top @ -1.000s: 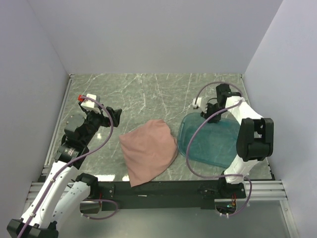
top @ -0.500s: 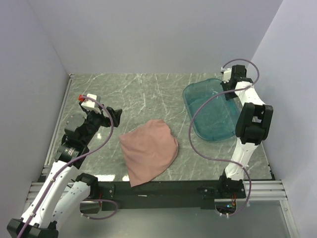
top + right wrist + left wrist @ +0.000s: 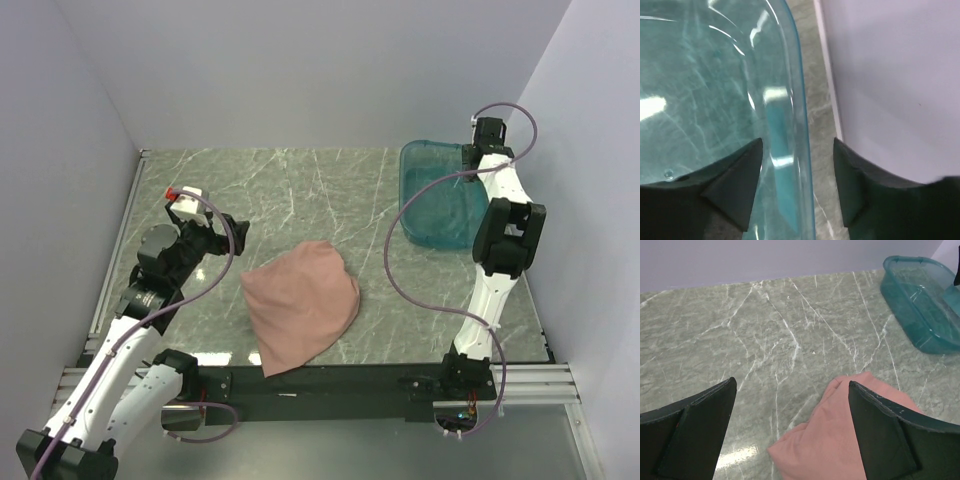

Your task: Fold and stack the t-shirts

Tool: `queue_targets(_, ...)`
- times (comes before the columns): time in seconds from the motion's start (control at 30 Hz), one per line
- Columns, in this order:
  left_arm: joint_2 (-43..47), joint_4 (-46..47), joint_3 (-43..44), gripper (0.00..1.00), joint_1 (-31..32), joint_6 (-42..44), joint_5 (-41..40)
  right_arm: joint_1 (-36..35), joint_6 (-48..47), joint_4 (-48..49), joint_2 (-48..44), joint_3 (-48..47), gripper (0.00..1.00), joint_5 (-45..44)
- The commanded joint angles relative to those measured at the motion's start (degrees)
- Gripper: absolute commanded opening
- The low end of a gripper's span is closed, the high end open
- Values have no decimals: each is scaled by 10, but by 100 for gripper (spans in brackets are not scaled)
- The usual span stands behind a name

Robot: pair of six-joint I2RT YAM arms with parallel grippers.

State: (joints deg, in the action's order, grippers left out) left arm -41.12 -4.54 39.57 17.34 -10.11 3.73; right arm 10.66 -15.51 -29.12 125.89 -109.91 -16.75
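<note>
Where marble lies bare, t-shirt (image 3: 300, 305) mid-table, tub (image 3: 440, 195) cornered

A salmon-pink t-shirt (image 3: 301, 305) lies crumpled in a loose, roughly triangular heap. It rests on the tabletop (image 3: 300, 190) near the front edge.

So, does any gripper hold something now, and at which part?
The right gripper straddles the teal tub at its rim; actual contact cannot be told. The left gripper is open, holding nothing.
</note>
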Motion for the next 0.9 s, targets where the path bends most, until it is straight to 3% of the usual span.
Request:
queue_targets(0.0, -2, 13, 11, 99, 3, 6, 12, 4, 17, 42, -28, -2, 68, -19)
queue_targets(0.03, -5, 13, 10, 99, 3, 5, 13, 3, 18, 46, -51, 10, 74, -10)
queue_targets(0.27, -14, 15, 11, 99, 2, -13, 25, -39, -25, 26, -188, 143, 75, 158)
queue_targets(0.43, -40, 12, 16, 99, 2, -41, 37, -124, -79, 50, -345, 305, 75, 305)
queue_targets(0.53, -66, 1, 27, 99, 2, -61, 38, -149, -114, 24, -414, 354, 75, 458)
queue_targets(0.57, -72, -13, 30, 99, 2, -75, 35, -151, -122, 13, -427, 362, 75, 560)
queue_targets(0.7, -102, -43, 32, 99, 2, -141, 40, -165, -101, -1, -456, 414, 79, 746)
queue_targets(0.77, -108, -55, 21, 96, 2, -193, 43, -199, -115, -30, -447, 415, 79, 766)
queue_targets(0.87, -118, -66, -8, 93, 2, -267, 43, -258, -103, -22, -439, 440, 77, 714)
